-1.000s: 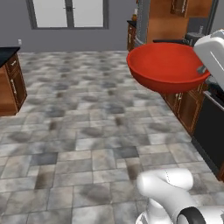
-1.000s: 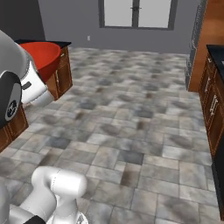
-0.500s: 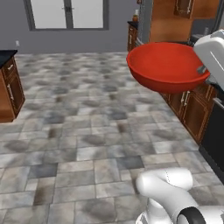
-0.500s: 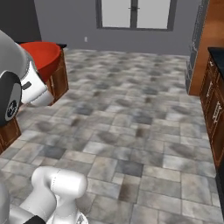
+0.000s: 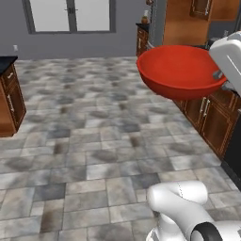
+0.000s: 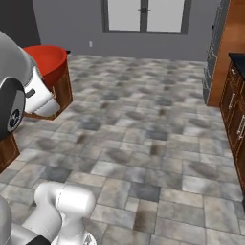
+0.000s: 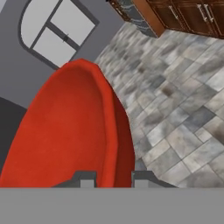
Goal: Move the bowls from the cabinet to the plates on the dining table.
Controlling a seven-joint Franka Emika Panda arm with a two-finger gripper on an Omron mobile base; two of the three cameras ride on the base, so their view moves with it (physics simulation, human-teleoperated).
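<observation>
Your jaws (image 7: 113,178) are closed narrow on the rim of the red bowl (image 5: 182,70), one tip inside the wall, one outside, as the hand view shows. Bowl is held high in the air over the floor, roughly level in the left base view, off to the arm's side.

Risks, by judgement:
- Grip is on a thin rim section only; bowl mass hangs out to one side of the jaws. A hard stop or sharp turn of the base could make it pivot or slip. Glossy wall won't help friction.
- Low wood cupboards (image 5: 211,117) stand just under and beside the bowl in the left base view. Swing wide near them and you may clip a counter edge.
- A drop from this height onto tile prob. means a lost bowl.

Surface & room: floor (image 5: 84,136) is grey-brown mottled stone tile, open through the middle. Grey back wall w/ a dark grey-framed double window or door (image 6: 146,15). Brown cupboards w/ dark tops on both sides (image 6: 235,110). Can't tell from here where plates or dining counter lie; you've no placement target in sight yet.
</observation>
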